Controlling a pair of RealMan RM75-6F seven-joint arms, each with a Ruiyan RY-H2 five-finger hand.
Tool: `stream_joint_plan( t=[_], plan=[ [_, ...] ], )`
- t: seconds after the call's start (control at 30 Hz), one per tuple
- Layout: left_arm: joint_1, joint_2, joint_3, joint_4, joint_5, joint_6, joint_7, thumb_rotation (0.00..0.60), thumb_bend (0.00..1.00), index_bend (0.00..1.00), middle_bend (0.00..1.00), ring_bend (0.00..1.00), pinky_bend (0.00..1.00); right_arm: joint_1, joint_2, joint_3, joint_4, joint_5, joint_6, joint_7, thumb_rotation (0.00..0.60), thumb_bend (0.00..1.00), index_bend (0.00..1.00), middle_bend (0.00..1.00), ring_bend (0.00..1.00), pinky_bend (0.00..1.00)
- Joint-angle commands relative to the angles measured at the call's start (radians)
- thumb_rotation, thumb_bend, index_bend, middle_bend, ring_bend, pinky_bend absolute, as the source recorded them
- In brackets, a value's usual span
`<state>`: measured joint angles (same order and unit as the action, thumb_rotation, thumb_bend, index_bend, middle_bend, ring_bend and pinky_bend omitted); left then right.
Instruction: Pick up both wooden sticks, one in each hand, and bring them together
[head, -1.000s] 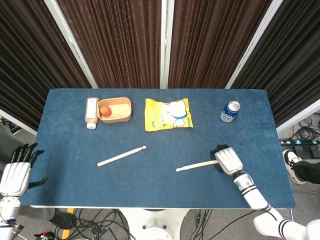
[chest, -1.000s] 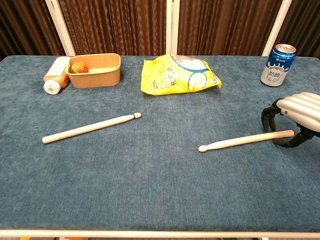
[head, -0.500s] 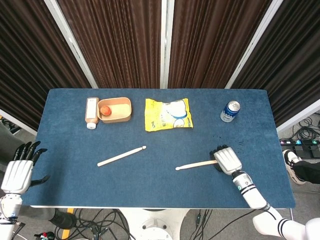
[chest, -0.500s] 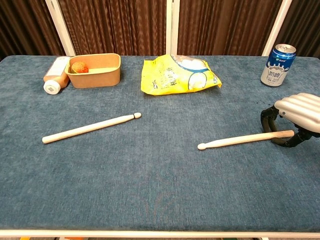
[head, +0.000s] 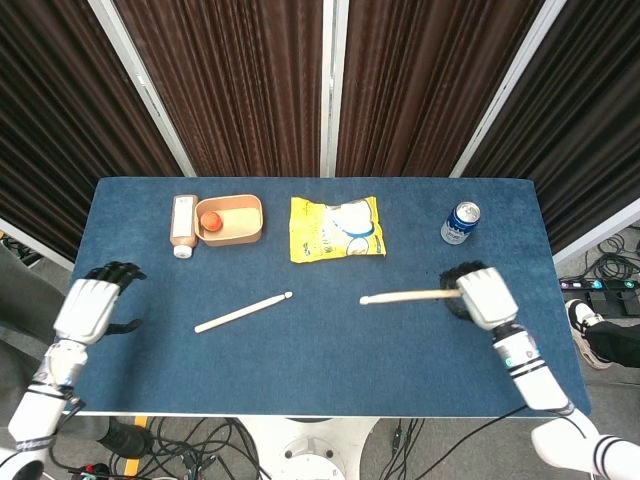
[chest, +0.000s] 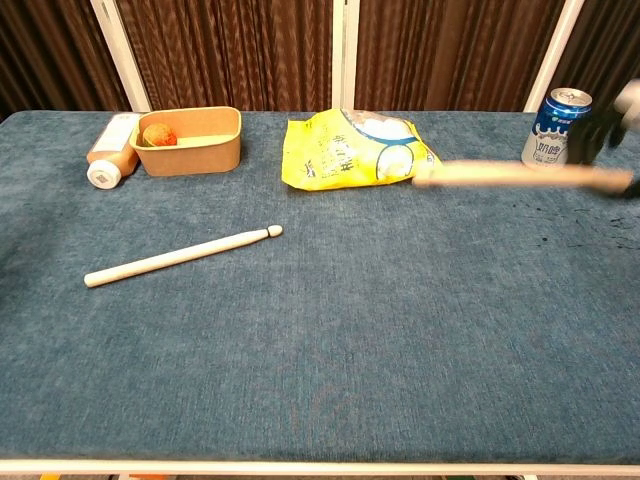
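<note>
Wooden stick (head: 408, 296) roughly level, tip leftward.

Chest view: lifted stick (chest: 520, 176) motion-blurred

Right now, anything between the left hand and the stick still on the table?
Nothing: in the head view only bare blue cloth separates the left hand from the lying stick.

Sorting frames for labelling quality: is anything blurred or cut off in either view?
Chest view: the lifted wooden stick is smeared by motion blur, and the right hand is blurred and cropped at the frame edge; the stick on the table is sharp. Head view: both hands, left and right, and the lifted stick read sharp under even light.
</note>
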<state>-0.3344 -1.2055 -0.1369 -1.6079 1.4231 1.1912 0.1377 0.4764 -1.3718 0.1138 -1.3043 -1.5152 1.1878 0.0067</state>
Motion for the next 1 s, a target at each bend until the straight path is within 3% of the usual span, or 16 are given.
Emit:
stream_joint_plan(
  t=[0.03,0.17,0.37,0.5,1.0],
  plan=[
    [-0.072,-0.057,-0.037,-0.045,-0.090,-0.095,0.045,0.600,0.15,0.39,0.34,0.42,0.56,-0.014,0.095,0.050,-0.081,0.038,0.035,0.036,0.600,0.61,0.63,0.61,0.39,0.40],
    [-0.135,-0.144,-0.054,-0.059,-0.191,-0.157,0.143,0.600,0.19,0.39,0.40,0.49,0.66,-0.023,0.138,0.065,-0.104,0.061,0.042,0.047,0.600,0.61,0.63,0.61,0.39,0.40],
    [-0.199,-0.266,-0.027,-0.045,-0.336,-0.180,0.359,0.600,0.19,0.40,0.43,0.57,0.70,-0.035,0.159,0.056,-0.100,0.071,0.039,0.077,0.600,0.61,0.63,0.61,0.39,0.40],
    [-0.217,-0.327,-0.005,-0.012,-0.413,-0.174,0.438,0.600,0.19,0.40,0.44,0.60,0.70,-0.039,0.151,0.044,-0.081,0.072,0.031,0.096,0.600,0.61,0.63,0.61,0.39,0.40],
    [-0.254,-0.431,0.014,0.096,-0.513,-0.158,0.486,0.591,0.24,0.39,0.47,0.62,0.70,-0.037,0.119,0.030,-0.030,0.078,0.012,0.121,0.600,0.61,0.63,0.61,0.39,0.40]
  ],
)
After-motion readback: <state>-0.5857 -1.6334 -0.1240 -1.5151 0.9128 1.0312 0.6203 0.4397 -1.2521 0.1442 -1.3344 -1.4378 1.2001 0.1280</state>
